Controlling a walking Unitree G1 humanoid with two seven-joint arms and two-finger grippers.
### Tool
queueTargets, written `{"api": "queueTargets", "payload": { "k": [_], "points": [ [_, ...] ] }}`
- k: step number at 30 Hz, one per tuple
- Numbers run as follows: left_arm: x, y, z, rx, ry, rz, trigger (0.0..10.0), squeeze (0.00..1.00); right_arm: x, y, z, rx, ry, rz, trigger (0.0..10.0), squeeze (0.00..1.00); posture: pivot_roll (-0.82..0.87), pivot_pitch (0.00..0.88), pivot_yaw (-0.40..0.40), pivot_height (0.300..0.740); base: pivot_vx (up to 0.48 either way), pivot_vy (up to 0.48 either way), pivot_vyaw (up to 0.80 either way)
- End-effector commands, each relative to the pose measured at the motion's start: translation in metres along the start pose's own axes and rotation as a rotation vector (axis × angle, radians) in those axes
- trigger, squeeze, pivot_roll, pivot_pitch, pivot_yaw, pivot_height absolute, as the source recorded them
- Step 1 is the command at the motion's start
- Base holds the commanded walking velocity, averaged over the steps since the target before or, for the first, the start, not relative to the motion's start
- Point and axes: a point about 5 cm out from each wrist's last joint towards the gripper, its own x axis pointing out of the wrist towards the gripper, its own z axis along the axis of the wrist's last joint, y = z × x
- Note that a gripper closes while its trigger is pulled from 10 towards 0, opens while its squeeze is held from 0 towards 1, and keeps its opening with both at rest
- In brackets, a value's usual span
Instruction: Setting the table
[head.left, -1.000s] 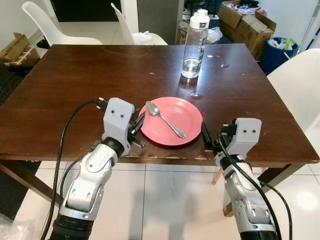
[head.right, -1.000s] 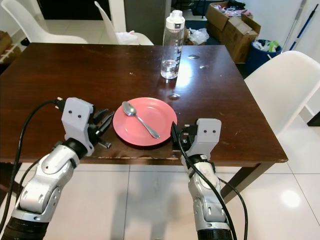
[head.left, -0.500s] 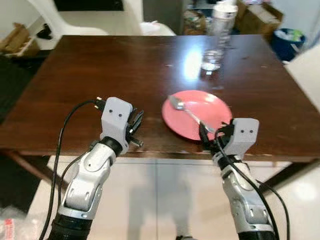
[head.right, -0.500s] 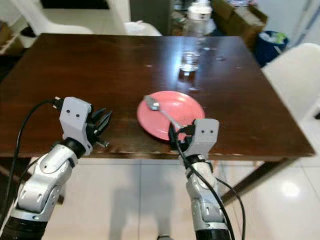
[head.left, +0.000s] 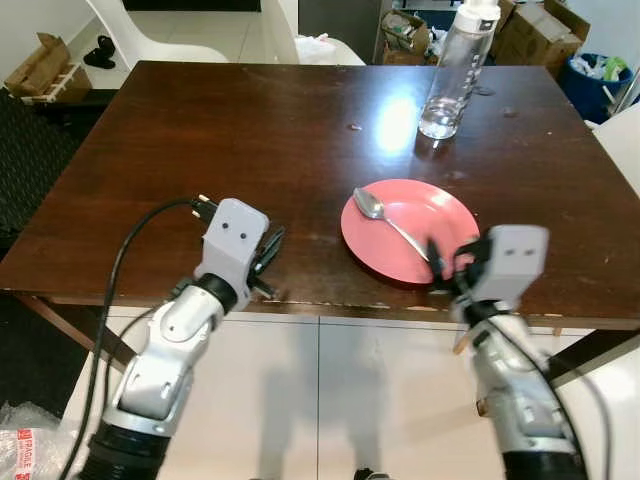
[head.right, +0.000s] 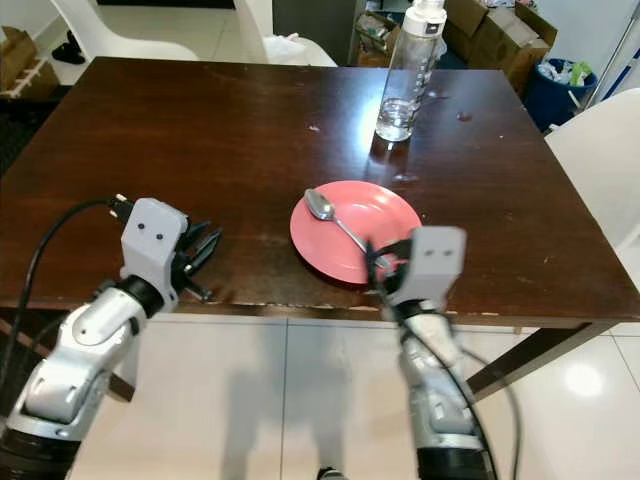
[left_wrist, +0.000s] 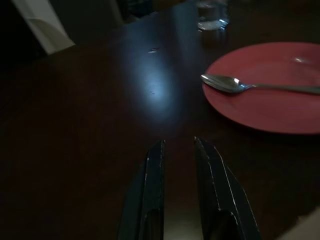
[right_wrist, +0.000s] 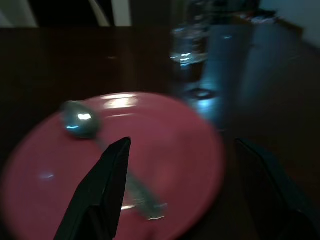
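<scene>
Right tool (right_wrist: 180, 190): fingers spread wide, holding nothing, touching nothing. It hung at the near rim of the red plate (head.left: 440, 215), aimed across it, with the handle end of the spoon (head.left: 392, 222) lying between the fingers' line and just ahead of them.

Left tool (left_wrist: 181, 170): fingers nearly together, a narrow gap between them, empty. It sat over the near edge of the counter (head.left: 200, 130), well to the left of the plate, pointed past the plate's left side.

Spoon: lay diagonally on the plate, bowl toward the far left of the plate, handle toward its near right rim.

Plate: rested flat on the counter near the front edge, right of centre.

Water bottle (head.left: 455, 65): stood upright beyond the plate, toward the far side of the counter, apart from it.

White chairs (head.left: 160, 35): stood beyond the counter's far edge.

Risks, as judged: the plate sat close to the counter's front edge, so a push from the right tool could slide it or tip it off. A thin flat handle on a smooth plate is hard to pinch; a closing finger might skid it away or scrape the plate. The right wrist view was blurred, suggesting motion, which would make aim less sure.
</scene>
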Motion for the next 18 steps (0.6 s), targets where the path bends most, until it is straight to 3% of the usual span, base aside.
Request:
{"api": "queueTargets", "payload": {
  "k": [1,6,9,11,12,13,18],
  "points": [
    [0.002,0.002,0.000,0.005,0.013,-0.022,10.0,0.00,0.002,-0.009,-0.004,-0.050,0.066,0.009,10.0,0.00,-0.05,0.085,0.097,0.740,0.000,0.000,0.00],
    [0.006,-0.011,0.011,-0.030,-0.008,-0.103,10.0,0.00,0.013,-0.020,-0.009,-0.104,0.177,0.168,10.0,0.00,-0.06,0.094,0.112,0.740,0.000,0.000,0.00],
    [0.005,-0.019,0.017,-0.052,-0.020,-0.165,10.0,0.00,0.017,-0.020,-0.010,-0.074,0.214,0.231,10.0,0.00,-0.05,0.099,0.112,0.740,0.000,0.000,0.00],
    [0.005,-0.034,0.023,-0.008,-0.007,-0.295,10.0,0.00,0.026,-0.019,-0.011,-0.049,0.257,0.299,10.0,0.00,-0.03,0.104,0.111,0.740,0.000,0.000,0.00],
    [0.005,-0.034,0.023,-0.008,-0.007,-0.295,10.0,0.00,0.026,-0.019,-0.011,-0.049,0.257,0.299,10.0,0.00,-0.03,0.104,0.111,0.740,0.000,0.000,0.00],
    [0.006,-0.043,0.027,0.015,0.011,-0.367,10.0,0.00,0.035,-0.019,-0.012,-0.081,0.279,0.331,10.0,0.00,-0.02,0.109,0.115,0.740,0.000,0.000,0.00],
    [0.014,-0.048,0.032,-0.003,0.011,-0.357,10.0,0.00,0.046,-0.013,-0.009,-0.113,0.283,0.408,10.0,0.00,-0.01,0.114,0.126,0.740,0.000,0.000,0.00]
  ]
}}
